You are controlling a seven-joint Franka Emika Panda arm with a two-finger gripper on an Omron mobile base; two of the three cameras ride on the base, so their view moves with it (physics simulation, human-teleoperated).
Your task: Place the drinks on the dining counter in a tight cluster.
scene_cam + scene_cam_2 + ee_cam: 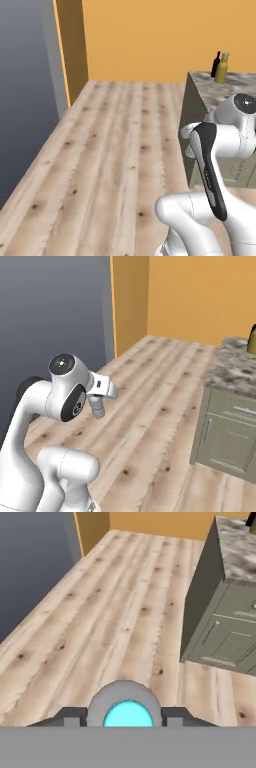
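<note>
The end effector [125,714] is clamped on the little water bottle [128,709], whose blue cap sits between the dark tips. It hangs over the wooden floor [110,150]. Far off, the black wine bottle [216,64] and the yellow juice bottle [222,68] stand just beside each other on the marble surface [220,90].

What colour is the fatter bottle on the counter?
Yellow; the juice bottle shows best in the left base view.
</note>
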